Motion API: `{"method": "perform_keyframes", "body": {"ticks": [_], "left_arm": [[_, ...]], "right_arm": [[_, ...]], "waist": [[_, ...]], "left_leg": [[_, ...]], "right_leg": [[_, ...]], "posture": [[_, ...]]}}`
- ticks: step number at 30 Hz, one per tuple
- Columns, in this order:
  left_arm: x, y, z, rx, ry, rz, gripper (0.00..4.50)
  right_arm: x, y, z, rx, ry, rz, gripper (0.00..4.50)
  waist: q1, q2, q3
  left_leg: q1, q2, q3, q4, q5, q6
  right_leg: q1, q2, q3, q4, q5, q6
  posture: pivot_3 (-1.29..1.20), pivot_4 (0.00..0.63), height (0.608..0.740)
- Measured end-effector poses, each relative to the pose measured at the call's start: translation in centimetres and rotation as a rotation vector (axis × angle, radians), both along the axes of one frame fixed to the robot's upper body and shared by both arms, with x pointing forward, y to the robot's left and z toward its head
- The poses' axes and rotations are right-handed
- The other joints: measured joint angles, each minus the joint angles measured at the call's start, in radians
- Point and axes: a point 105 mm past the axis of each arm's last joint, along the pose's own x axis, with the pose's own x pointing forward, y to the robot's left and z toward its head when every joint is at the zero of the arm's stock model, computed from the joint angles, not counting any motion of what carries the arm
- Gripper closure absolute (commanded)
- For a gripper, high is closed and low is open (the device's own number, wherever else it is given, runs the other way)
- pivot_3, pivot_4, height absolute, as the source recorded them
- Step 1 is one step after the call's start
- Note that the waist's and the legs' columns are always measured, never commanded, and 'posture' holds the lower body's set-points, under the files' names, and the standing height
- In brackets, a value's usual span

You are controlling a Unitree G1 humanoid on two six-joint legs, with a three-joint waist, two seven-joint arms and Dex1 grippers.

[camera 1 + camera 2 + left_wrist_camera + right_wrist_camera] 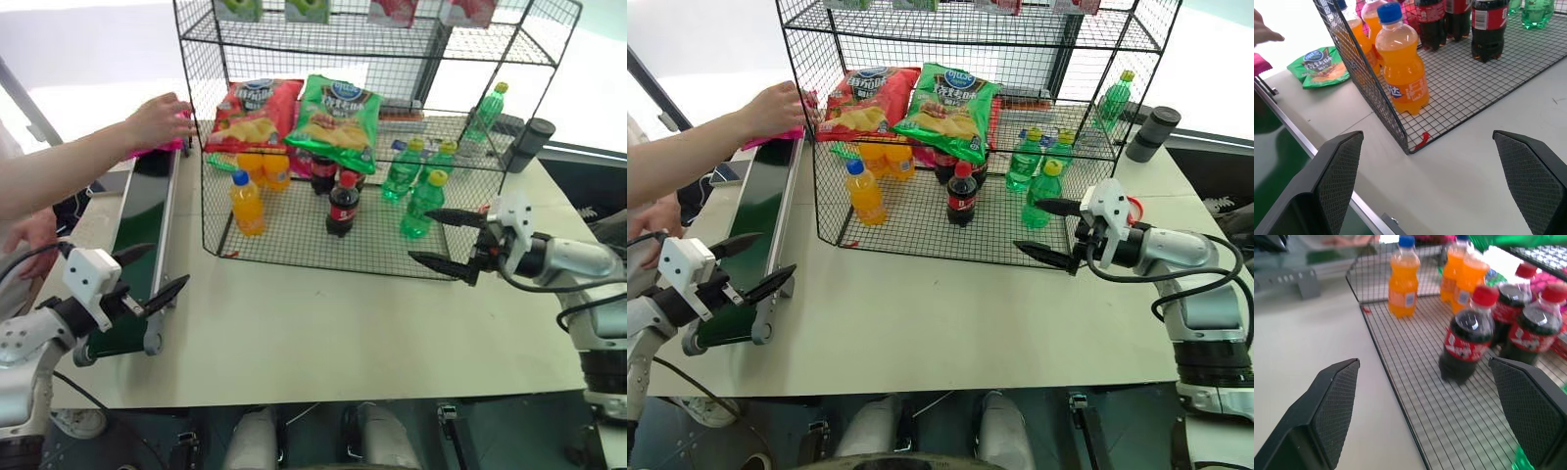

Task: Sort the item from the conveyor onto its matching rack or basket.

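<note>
At the far end of the conveyor [147, 211], the magenta-pink chip bag [162, 147] is mostly hidden under a person's hand [157, 119]; a pink edge shows beside the rack's left corner. Whether it lies on the belt or is just being set down, can't tell.

Handling, my read: light, air-filled, glossy film, so slippery and it will deform and crackle under a pinch. Contents are brittle, so don't clamp the belly hard. Best hold is probably a crimped end seam or a side edge, where the film is flat and doubled and the jaws can bite without crushing chips. Expect it to sag and swing from a one-edge grip.

Left gripper [152, 274]: fingers spread wide, empty, touching nothing, hovering over the near end of the conveyor, well apart from the bag. Left wrist view shows its two fingers far apart with bare table [313, 333] and the rack corner between them.

Right gripper [446, 240]: also spread wide, empty, held just in front of the black wire rack [294, 250] near the green bottles [421, 201], no contact visible.

Rack's middle tier already carries a red chip bag [255, 113] and a green chip bag [338, 117]; orange bottles [247, 201] and cola bottles [343, 204] stand on the bottom tier. Bag tier looks like the match.

Left arm is the closer one to the belt; the bag needs to come within reach first.
</note>
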Motion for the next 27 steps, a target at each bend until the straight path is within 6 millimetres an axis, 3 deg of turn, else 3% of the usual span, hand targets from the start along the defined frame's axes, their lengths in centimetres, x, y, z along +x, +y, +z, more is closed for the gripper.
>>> {"method": "perform_keyframes", "body": {"ticks": [5, 9, 20, 27], "left_arm": [[-0.4, 0.1, -0.2, -0.003, 0.004, 0.014, 0.00], [-1.0, 0.5, -0.4, -0.007, 0.004, 0.046, 0.00], [-3.6, 2.1, -0.2, 0.161, -0.083, 0.174, 0.00], [-5.2, 3.8, -0.6, 0.441, -0.153, 0.263, 0.00]], "right_arm": [[-1.6, 4.4, 1.5, 0.152, -0.029, 0.173, 0.09], [-3.4, 7.3, 0.3, 0.219, 0.076, 0.311, 0.09], [-3.7, 9.3, -2.3, 0.210, 0.172, 0.400, 0.09], [-2.3, 9.3, -2.0, 0.203, 0.150, 0.386, 0.09]], "waist": [[-0.002, 0.000, 0.000], [0.000, -0.001, -0.001], [-0.005, -0.002, -0.001], [-0.001, -0.002, -0.001]], "left_leg": [[0.000, 0.000, 0.000, 0.000, 0.000, 0.000], [0.000, 0.000, 0.000, 0.000, 0.000, 0.000], [0.000, 0.001, 0.000, 0.000, 0.000, 0.000], [-0.001, 0.000, 0.000, 0.000, 0.000, 0.000]], "right_leg": [[0.000, 0.000, 0.000, 0.000, 0.000, 0.000], [0.000, -0.001, 0.000, 0.000, 0.000, 0.000], [-0.001, -0.001, 0.000, 0.000, 0.000, -0.001], [-0.002, -0.001, 0.000, -0.001, 0.000, -0.001]], "posture": [[0.00, 0.150, 0.740], [0.00, 0.150, 0.740], [0.00, 0.150, 0.740], [0.00, 0.150, 0.740]]}}
